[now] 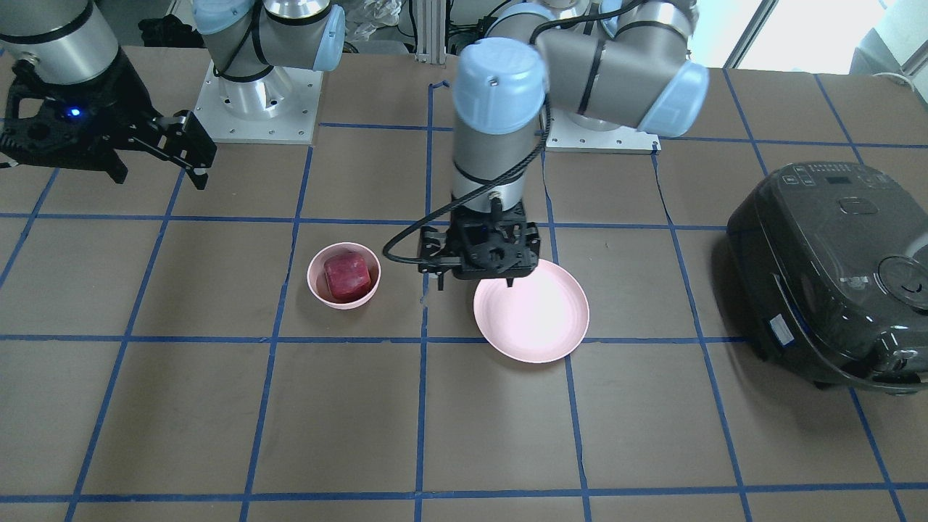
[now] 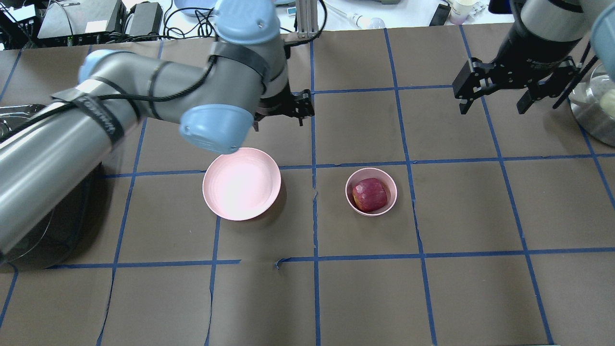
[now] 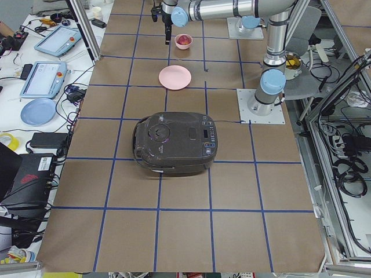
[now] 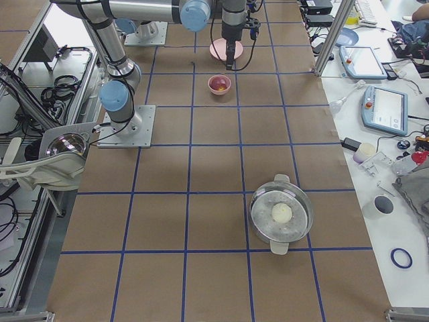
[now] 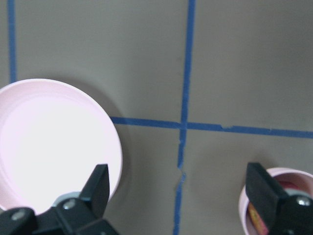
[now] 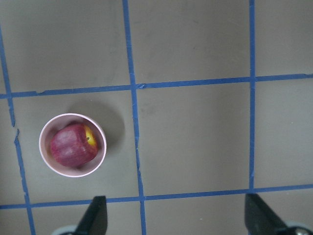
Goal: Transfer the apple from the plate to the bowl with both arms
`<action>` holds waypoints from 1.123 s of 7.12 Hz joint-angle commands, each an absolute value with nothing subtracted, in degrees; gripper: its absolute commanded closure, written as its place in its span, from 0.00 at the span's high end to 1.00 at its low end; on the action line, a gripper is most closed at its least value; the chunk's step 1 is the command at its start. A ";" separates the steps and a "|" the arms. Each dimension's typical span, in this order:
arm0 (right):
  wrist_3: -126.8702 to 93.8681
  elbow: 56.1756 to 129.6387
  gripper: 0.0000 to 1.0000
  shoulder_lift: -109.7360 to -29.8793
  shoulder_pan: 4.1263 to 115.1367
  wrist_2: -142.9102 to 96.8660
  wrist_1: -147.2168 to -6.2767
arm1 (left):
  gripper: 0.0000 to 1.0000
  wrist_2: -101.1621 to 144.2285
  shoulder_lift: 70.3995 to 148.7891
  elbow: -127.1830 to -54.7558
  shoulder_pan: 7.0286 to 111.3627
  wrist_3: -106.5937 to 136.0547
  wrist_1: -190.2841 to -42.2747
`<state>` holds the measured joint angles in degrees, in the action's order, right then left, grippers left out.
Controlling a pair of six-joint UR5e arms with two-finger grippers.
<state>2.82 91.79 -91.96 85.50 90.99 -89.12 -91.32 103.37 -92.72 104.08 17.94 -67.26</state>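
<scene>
- Apple (image 2: 369,194) sits inside the bowl (image 2: 393,190), low in it and touching nothing else.
- Plate (image 2: 241,192) is bare, just beside the bowl on the counter (image 2: 456,288), w/ one blue tape line between them.
- Left gripper (image 1: 475,279): fingers apart, nothing between them. It hangs above the counter approx. between plate and bowl, nearer the plate's edge.
- Right gripper (image 2: 492,103): fingers apart, also empty. It is raised and well apart from the bowl, off to the robot's right.
- Progress: judging by how things lie, the transfer itself looks done, since the fruit is in the target dish and neither arm carries anything.
- Left to do: prob. only clearing both arms away; no regrasp seems needed, as the apple looks settled.
</scene>
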 commanded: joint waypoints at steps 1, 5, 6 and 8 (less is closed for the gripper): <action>-1.98 91.85 1.00 -91.58 91.91 90.79 -89.12 | 1.00 -90.44 96.45 -92.55 92.15 4.70 -77.05; -5.10 91.50 1.00 -91.49 92.47 91.05 -90.08 | 1.00 -88.51 89.83 -88.96 90.44 2.46 -90.04; -5.18 91.41 1.00 -91.49 92.20 91.05 -90.26 | 1.00 -88.77 89.48 -88.68 90.44 1.94 -92.09; -5.80 91.41 1.00 -91.58 92.28 91.58 -90.09 | 1.00 -90.61 90.78 -87.37 90.26 -0.79 -91.23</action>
<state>-5.44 91.43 -91.51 92.29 91.41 -90.18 -89.95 90.11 -88.39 90.32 0.12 -91.16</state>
